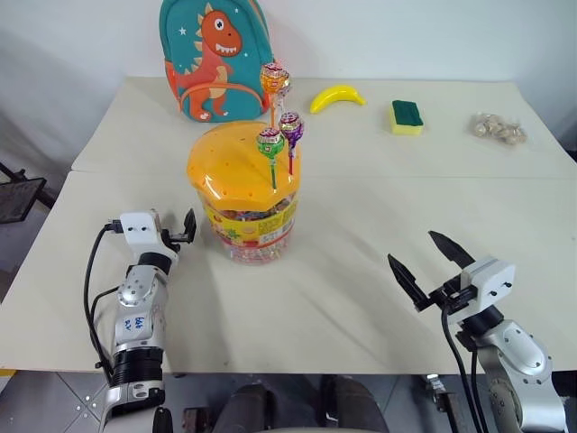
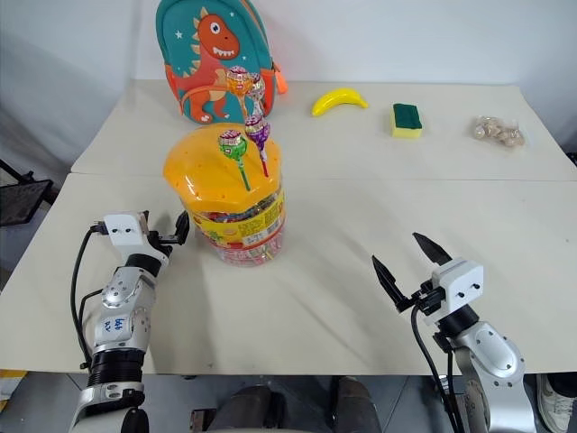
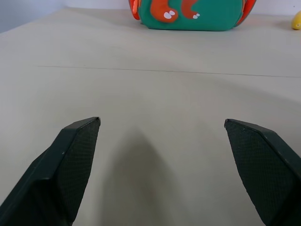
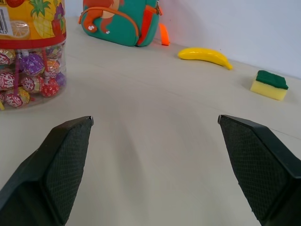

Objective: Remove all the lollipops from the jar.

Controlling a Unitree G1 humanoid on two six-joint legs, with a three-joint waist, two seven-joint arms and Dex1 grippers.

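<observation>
The jar (image 1: 245,216) is a clear tub with an orange domed lid (image 1: 233,167), standing mid-table and full of wrapped candies. Several lollipops stand upright with their sticks in the lid's holes: a green one (image 1: 270,142), a purple one (image 1: 290,125), and higher up an orange one (image 1: 272,78) with a pale one (image 1: 284,84) beside it. My left gripper (image 3: 162,123) is open just left of the jar's base, pointing past it with nothing between its fingers. My right gripper (image 1: 410,245) is open and empty near the front right, well apart from the jar (image 4: 28,56).
A teal dinosaur backpack (image 1: 215,59) stands behind the jar at the back edge. A yellow banana (image 1: 337,96), a yellow-green sponge (image 1: 407,116) and a small bag of brown pieces (image 1: 499,128) lie along the back right. A seam crosses the table (image 1: 379,171).
</observation>
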